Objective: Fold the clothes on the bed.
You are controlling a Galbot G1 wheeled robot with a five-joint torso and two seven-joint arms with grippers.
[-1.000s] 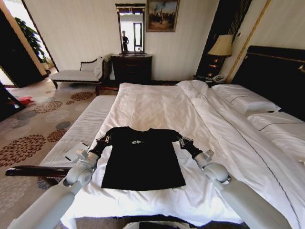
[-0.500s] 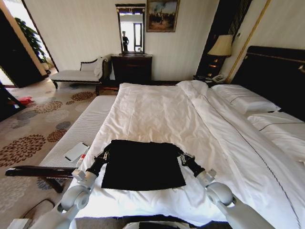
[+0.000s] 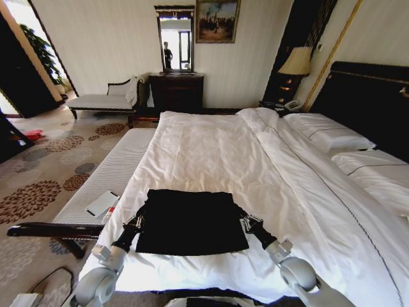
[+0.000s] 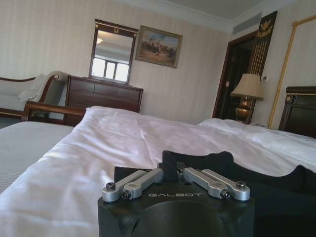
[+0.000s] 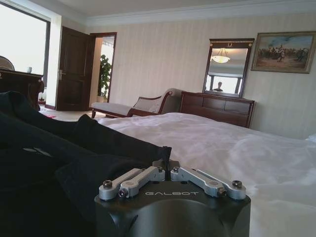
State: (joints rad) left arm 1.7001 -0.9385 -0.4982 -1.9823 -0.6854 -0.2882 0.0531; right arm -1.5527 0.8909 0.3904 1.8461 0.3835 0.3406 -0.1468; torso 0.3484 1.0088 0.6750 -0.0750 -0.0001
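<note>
Both my left hand [image 3: 137,220] and right hand [image 3: 246,221] pinch the T-shirt [image 3: 190,220]; uneven pulling could skew its fold on the bed [image 3: 211,147].

One bed [image 3: 211,153], landmark. On it: one black shirt [image 3: 190,220], two grippers, left gripper [image 3: 135,222] and right gripper [image 3: 248,221], each at one side of shirt. Two pillows [image 3: 329,134] at bed head. Beyond bed: one lamp [image 3: 296,62], one mirror [image 3: 175,38], one painting [image 3: 217,20], one dresser [image 3: 176,91], one chaise [image 3: 105,97].
</note>
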